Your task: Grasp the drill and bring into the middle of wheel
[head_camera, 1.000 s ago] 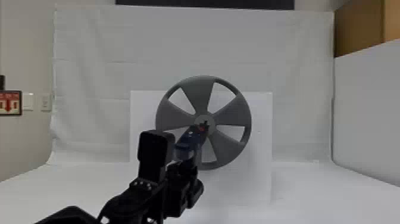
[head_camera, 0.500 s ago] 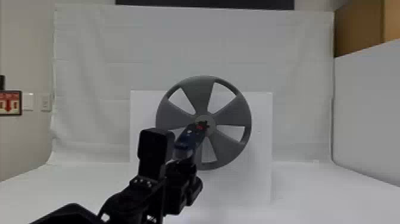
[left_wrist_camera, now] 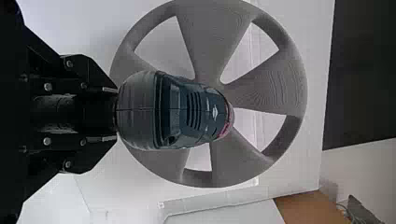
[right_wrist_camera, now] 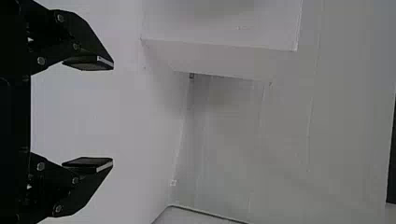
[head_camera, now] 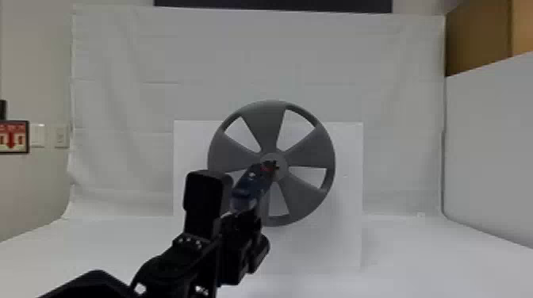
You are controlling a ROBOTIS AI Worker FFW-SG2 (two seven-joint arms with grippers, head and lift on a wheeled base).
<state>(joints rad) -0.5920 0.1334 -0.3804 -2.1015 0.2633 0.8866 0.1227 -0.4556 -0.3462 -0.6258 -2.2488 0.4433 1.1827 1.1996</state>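
Note:
The blue and black drill (head_camera: 250, 186) is held up in front of the grey wheel (head_camera: 309, 152), its red-marked front end over the wheel's hub in the head view. My left gripper (head_camera: 246, 222) is below and behind it. In the left wrist view my left gripper (left_wrist_camera: 114, 113) is shut on the drill (left_wrist_camera: 194, 112), whose body covers part of the spoked wheel (left_wrist_camera: 271, 88). Whether the drill's tip touches the hub I cannot tell. My right gripper (right_wrist_camera: 112, 113) stands open in the right wrist view, nothing between its fingers.
Behind the wheel stands a white block (head_camera: 349, 158) on the white surface (head_camera: 416, 257). A white curtain (head_camera: 158, 51) hangs at the back. White panelling (head_camera: 491, 150) runs along the right, with a brown box (head_camera: 476, 39) above it.
The left arm has shifted slightly, and the drill's front end is still over the wheel's hub as seen from the head. The wheel has stayed in place.

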